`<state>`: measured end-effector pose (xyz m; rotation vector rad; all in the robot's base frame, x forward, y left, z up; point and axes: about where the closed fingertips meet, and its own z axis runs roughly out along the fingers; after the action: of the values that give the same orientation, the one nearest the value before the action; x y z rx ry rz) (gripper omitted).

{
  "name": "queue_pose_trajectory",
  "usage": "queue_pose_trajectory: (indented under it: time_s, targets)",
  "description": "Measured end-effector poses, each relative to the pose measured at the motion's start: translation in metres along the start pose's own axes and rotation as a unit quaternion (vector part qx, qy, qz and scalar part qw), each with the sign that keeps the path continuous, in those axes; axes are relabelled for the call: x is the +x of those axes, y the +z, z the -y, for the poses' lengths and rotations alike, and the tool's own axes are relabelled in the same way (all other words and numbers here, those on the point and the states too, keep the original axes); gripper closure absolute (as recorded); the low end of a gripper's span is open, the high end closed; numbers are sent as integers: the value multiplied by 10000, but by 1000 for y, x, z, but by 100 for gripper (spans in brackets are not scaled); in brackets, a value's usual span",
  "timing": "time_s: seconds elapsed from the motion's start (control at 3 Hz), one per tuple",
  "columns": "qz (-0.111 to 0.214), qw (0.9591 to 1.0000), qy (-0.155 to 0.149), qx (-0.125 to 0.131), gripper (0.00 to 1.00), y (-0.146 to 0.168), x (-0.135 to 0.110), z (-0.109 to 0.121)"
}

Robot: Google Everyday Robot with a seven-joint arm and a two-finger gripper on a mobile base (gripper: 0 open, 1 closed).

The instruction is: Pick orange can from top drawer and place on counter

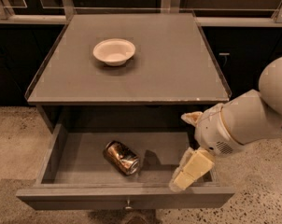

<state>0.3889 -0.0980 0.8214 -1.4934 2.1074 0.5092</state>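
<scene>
The orange can (122, 157) lies on its side on the floor of the open top drawer (50, 158), left of the middle. My gripper (182, 151) is over the drawer's right end, to the right of the can and apart from it. It is open and empty, with one cream finger (193, 169) reaching down at the drawer's front right corner and the other showing as a small tip near the counter's front edge. The counter (173, 64) is the grey top above the drawer.
A white bowl (114, 51) stands on the counter's left half. Thin clear edging runs along the counter's sides. Dark cabinets stand behind and on both sides. Speckled floor lies around the drawer. A small knob (127, 202) is on the drawer's front panel.
</scene>
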Motion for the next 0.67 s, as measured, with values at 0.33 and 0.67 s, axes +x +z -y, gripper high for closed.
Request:
queue_pose_trajectory:
  time_s: [0.33,0.67]
  targets:
    - [228,9996,188,34,0,19,6,-5]
    - [536,9983,226,29,0,74,-12,-7]
